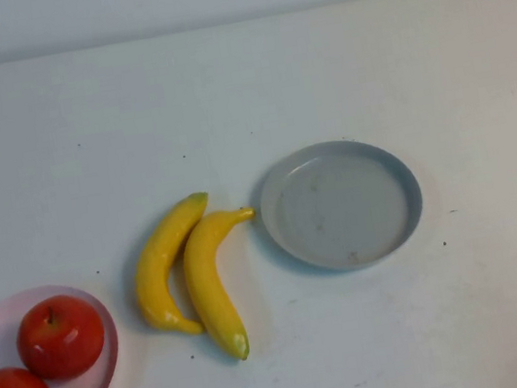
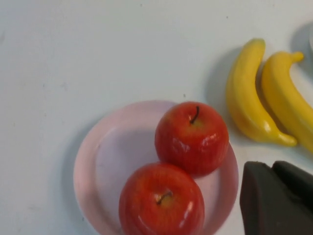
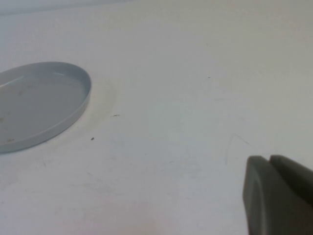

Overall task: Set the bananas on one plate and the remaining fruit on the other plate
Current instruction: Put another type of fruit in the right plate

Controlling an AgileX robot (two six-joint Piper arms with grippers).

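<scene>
High view: we see both apples (image 1: 60, 336) sorted on the pink plate (image 1: 102, 322) at 8 o'clock, bananas (image 1: 192, 273) awaiting the empty grey plate (image 1: 414, 191) at 3 o'clock, while both grippers' fingers are out of this view, shut on nothing.

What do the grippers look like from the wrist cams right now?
Little shows. The left gripper is a dark, matte, blocky shape with rounded corners and a seam down it. The right gripper looks alike but greyer. No cables or markings are visible; only a sliver of the left arm appears in the high view.

Only a sliver of the left arm appears in the high view. Left claw (image 2: 276, 198): only a dark finger portion shows in its wrist view (at the 5 o'clock corner). Right claw (image 3: 279, 196): likewise a dark portion only, hovering above the worktop (image 3: 186, 122).
</scene>
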